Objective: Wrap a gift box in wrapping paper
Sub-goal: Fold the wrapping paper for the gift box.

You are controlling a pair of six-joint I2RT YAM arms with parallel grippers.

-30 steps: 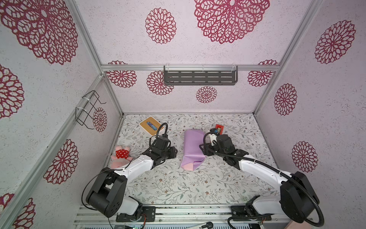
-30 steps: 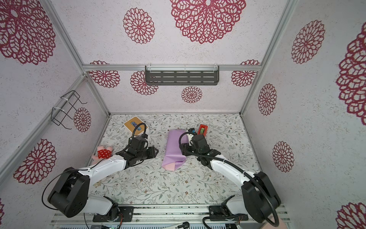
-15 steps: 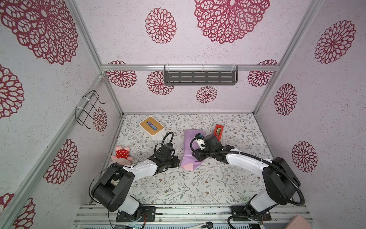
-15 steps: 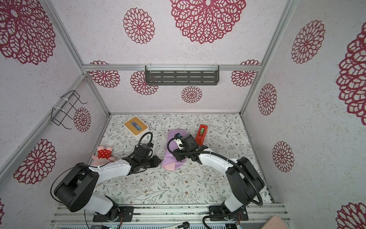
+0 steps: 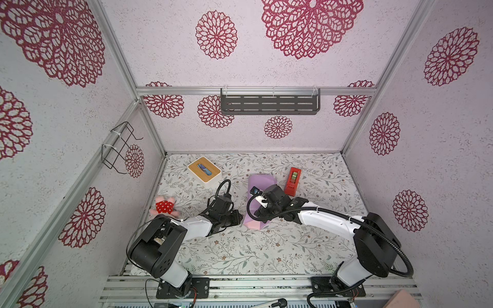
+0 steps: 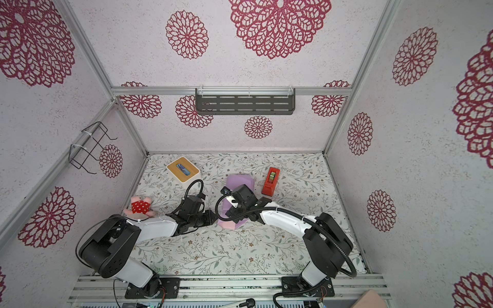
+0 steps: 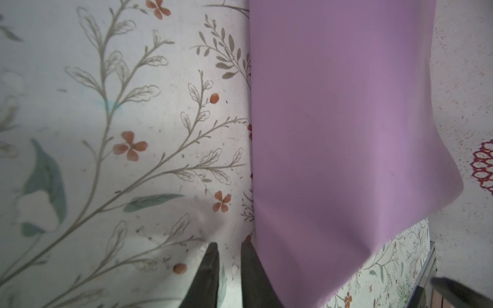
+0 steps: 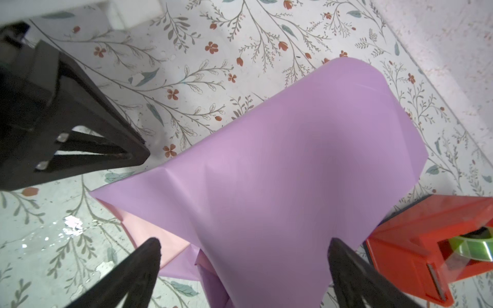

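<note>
Meanwhile, right gripper (image 8: 245,253) gapes over wrapping paper (image 8: 293,160), left gripper (image 7: 229,248) barely parted, both empty; unheld fold may spring open.

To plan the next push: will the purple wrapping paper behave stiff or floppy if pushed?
Probably floppy: the wrapping paper shows soft creases and bulges, so a push may buckle it. Likely light: one corner juts out unsupported.

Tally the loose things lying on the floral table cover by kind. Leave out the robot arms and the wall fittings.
wrapping paper: 1
red tape dispenser: 1
wooden-topped tissue box: 1
plush toy: 1
gift box: 0 in sight, perhaps under the paper
Total: 4
</note>
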